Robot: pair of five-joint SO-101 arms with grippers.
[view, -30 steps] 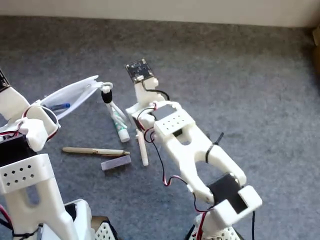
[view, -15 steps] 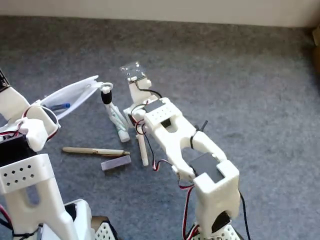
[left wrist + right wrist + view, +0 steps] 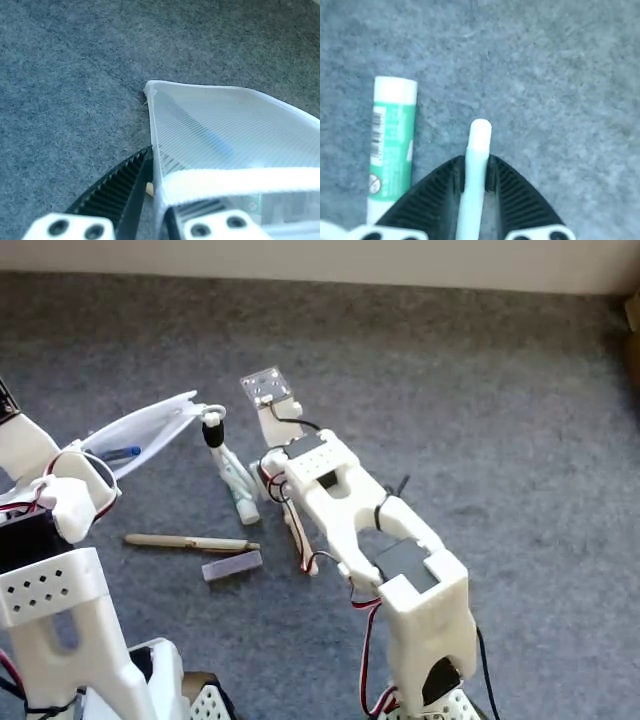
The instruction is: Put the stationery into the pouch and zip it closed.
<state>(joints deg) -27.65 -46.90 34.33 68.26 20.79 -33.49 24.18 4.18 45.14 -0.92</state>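
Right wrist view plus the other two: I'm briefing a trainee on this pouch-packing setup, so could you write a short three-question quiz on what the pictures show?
1. True or false: the right gripper is shut on a white stick, and a glue stick lies beside it on the carpet.
2. What does the left gripper hold? A) a ruler B) the pouch by its edge C) a stapler
3. What colour is the pen seen through the pouch wall?

Key: 1 true; 2 B; 3 blue.
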